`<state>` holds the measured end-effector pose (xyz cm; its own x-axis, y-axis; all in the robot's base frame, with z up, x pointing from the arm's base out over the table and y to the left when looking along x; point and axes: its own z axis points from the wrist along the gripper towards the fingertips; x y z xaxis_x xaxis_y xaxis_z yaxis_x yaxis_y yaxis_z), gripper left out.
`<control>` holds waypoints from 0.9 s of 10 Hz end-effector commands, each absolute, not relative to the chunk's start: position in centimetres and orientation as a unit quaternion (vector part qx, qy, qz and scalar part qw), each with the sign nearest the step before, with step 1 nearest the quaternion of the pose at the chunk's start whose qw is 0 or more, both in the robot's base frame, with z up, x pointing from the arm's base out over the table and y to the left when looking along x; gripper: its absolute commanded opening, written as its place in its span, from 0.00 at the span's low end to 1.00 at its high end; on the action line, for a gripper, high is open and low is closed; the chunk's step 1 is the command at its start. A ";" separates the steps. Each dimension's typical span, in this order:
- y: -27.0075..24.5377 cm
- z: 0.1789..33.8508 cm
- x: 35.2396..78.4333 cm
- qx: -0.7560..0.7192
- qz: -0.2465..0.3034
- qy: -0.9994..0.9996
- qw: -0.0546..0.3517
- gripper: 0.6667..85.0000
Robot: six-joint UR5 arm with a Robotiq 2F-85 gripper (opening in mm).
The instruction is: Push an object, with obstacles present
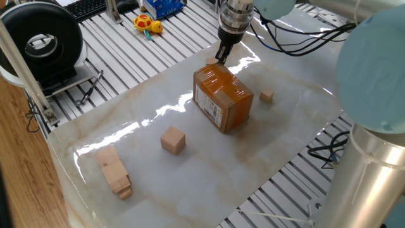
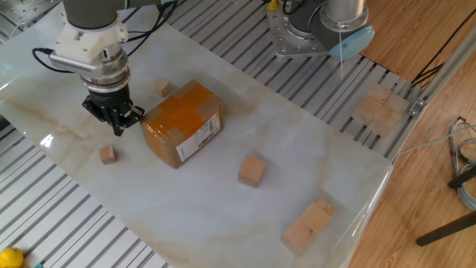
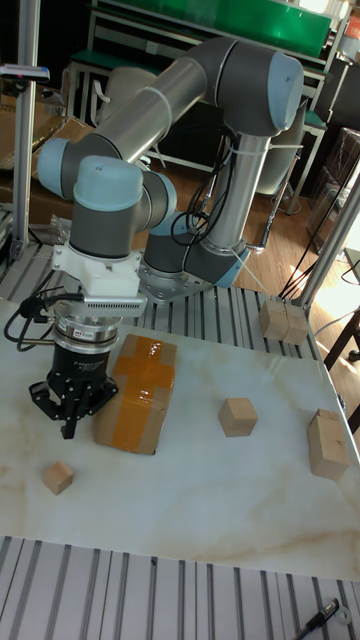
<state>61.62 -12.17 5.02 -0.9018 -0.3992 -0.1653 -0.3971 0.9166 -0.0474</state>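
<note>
While the hand (image 2: 116,123) hangs point-down just beside the left end of the cardboard box (image 2: 181,123), its fingers are drawn together to a narrow tip with nothing between them, clenched on empty air. A tiny cube (image 2: 108,154) lies on the pale marble desk (image 2: 297,156) near the front edge, a little apart from the fingertips and clear of the box; in the tall fixed view it sits alone below the hand (image 3: 70,405) at the lower left (image 3: 58,477). The second tiny cube (image 2: 163,88) rests on the far side of the box, close to it; in one fixed view this is the small cube (image 1: 267,96) to the right of the box (image 1: 223,98). A larger cube (image 2: 251,170) stands in open desk space well apart from the box. Farther off, elongated pale blocks (image 2: 308,225) lie side by side, touching, near the desk's corner. From one fixed view the hand (image 1: 221,57) is at the box's far upper corner, and whether it touches the desk I cannot tell.
</note>
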 end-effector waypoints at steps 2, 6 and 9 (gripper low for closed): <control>-11.3 5.3 61.3 -0.188 0.018 0.978 0.087 0.01; -11.1 5.4 61.4 -0.182 0.022 0.979 0.089 0.01; -10.8 5.4 61.4 -0.178 0.026 0.980 0.090 0.01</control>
<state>61.25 -11.16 5.19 -0.9168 -0.3598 -0.1732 -0.3657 0.9308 0.0018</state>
